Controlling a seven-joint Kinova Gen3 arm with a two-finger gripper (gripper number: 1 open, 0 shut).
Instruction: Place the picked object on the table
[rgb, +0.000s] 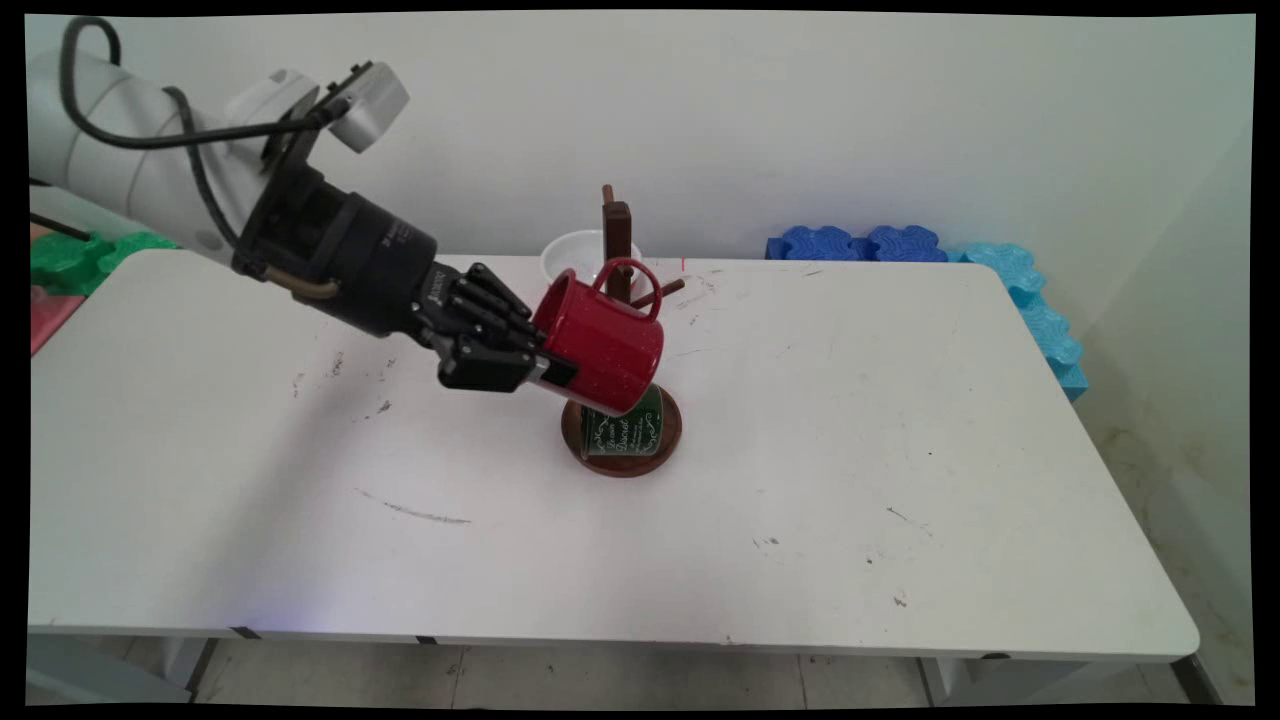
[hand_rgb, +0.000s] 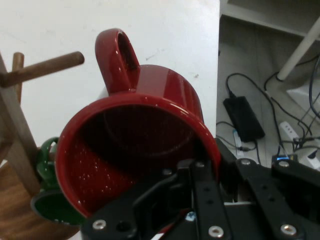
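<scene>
Red mug: a glossy red speckled enamel mug (rgb: 603, 342) with a loop handle, tilted on its side in the air, its mouth turned back toward the claw and its handle uppermost, just beside a peg of the rack.
Tabletop: the wide white scuffed tabletop (rgb: 900, 450) lies below and all around the claw; the mug does not touch it.
Arm: the white arm with its black wrist reaches in from behind the claw, cables hanging along it.
Mug rack: a dark brown wooden mug rack (rgb: 617, 235), an upright post with slanting pegs on a round base, stands just beyond and below the claw; in the hand view one peg (hand_rgb: 45, 69) points toward the mug's handle but stays outside the loop.
Claw: the black multi-fingered claw (rgb: 545, 368) is clamped on the red mug's rim, one finger inside the mouth and one against the outer wall.
Green mug: a dark green mug with pale lettering (rgb: 622, 432) sits on the rack's base, directly under the held mug.
White bowl: a white round bowl (rgb: 572, 257) rests on the tabletop beyond the rack, well apart from the claw.
Progress: the red mug is lifted and brought up to the rack; its handle is not yet hooked on any peg, and the claw has not let go.
</scene>
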